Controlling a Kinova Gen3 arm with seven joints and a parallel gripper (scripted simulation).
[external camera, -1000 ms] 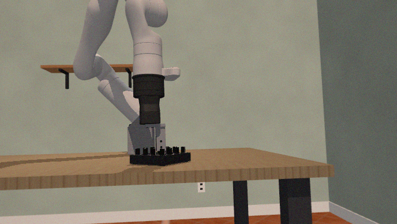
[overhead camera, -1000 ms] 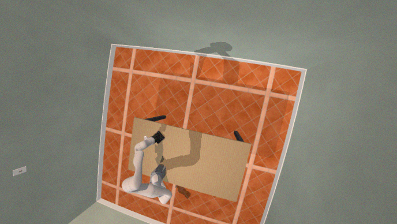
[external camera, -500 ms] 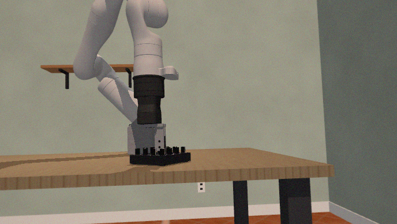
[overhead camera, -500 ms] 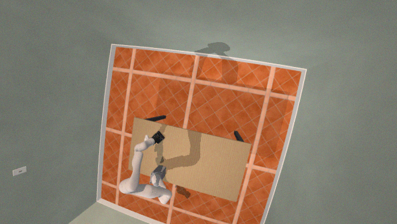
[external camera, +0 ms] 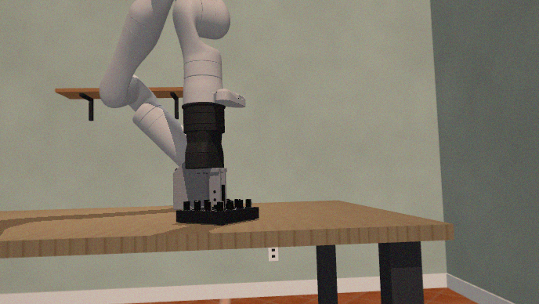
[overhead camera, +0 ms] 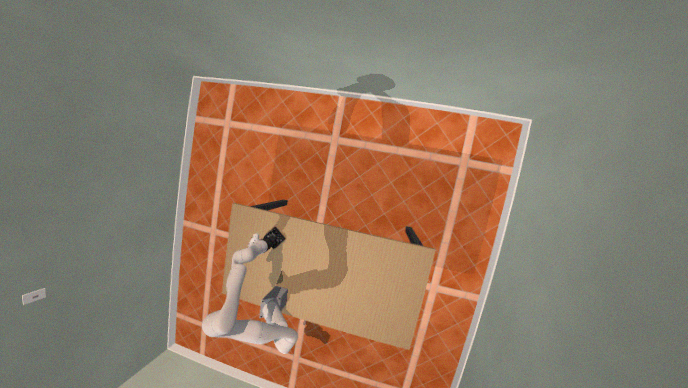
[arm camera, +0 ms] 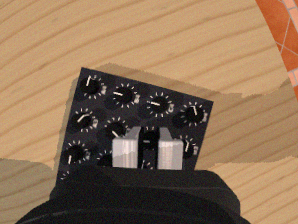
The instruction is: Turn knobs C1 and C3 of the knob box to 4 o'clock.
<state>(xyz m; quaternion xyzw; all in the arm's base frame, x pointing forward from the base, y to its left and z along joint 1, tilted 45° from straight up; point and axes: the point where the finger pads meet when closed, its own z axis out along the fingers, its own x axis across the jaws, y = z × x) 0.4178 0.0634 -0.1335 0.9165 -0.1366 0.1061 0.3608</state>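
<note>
The black knob box stands flat on the wooden table, and also shows in the top view point(overhead camera: 275, 236) and the exterior view point(external camera: 217, 213). My gripper point(arm camera: 149, 141) comes straight down onto the box, its two grey fingers shut on one black knob between them. That knob is in the second row from the far edge and third from the left, which I take to be C3. In the wrist view the box lies turned at an angle. My wrist hides the nearest row, and the white line of the held knob shows between the fingers. In the exterior view the fingers point(external camera: 219, 203) reach down among the knobs.
The box lies near the table's left far corner in the top view, close to my arm's base point(overhead camera: 275, 299). A wall shelf point(external camera: 117, 92) hangs behind the arm. The table edge and tiled floor point(arm camera: 276, 3) lie to the upper right in the wrist view.
</note>
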